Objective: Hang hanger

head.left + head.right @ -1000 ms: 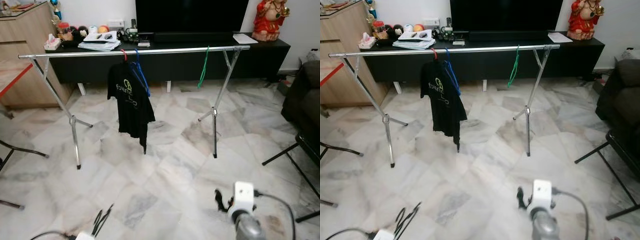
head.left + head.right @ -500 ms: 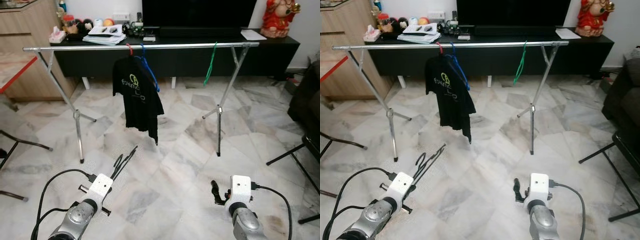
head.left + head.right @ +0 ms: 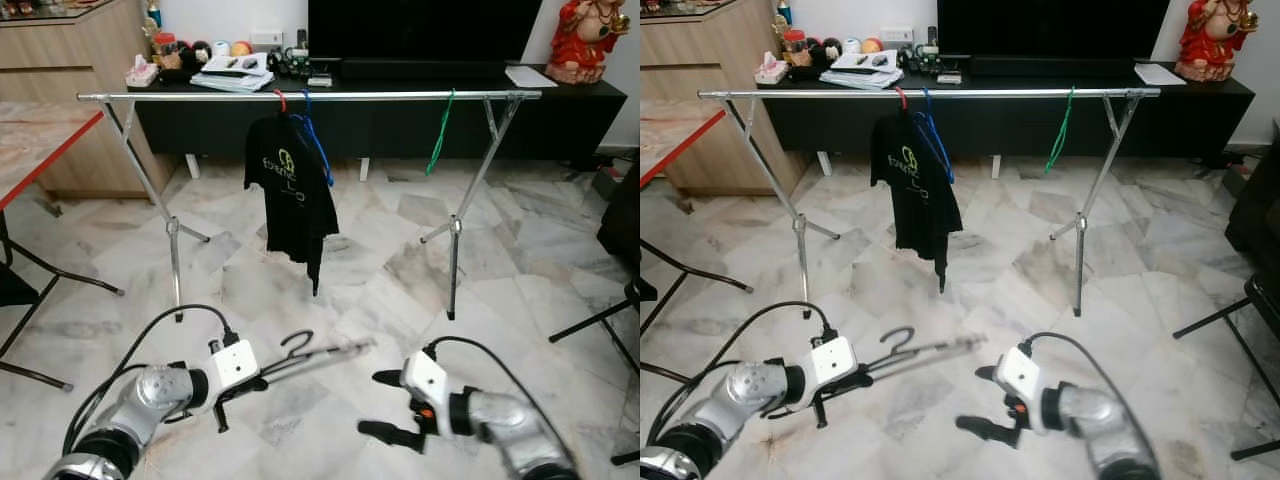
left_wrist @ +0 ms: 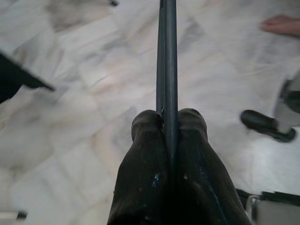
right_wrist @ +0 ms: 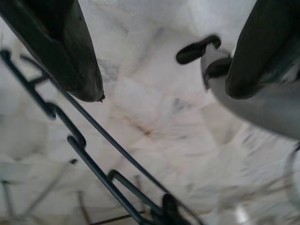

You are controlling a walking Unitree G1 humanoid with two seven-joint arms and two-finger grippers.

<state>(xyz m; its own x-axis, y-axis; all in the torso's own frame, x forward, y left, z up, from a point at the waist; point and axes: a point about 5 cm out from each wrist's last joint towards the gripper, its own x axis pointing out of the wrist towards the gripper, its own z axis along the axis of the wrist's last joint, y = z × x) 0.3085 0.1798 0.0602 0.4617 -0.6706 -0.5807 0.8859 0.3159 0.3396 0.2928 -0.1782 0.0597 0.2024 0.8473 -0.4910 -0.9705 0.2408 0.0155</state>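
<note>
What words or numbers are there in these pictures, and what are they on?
Black T-shirt hanging on the clothes rack: yellow-green printing with a round logo above a word, too small and creased to read.
Papers on the black TV cabinet: any print is too small to read.
Hanger held in the left gripper: no writing visible.
Right gripper: no writing visible.

The hanger [image 3: 318, 356] is motion-blurred toward its far end at 3 o'clock. The right arm [image 3: 520, 440] is blurred and cut off at the 5 o'clock edge.
</note>
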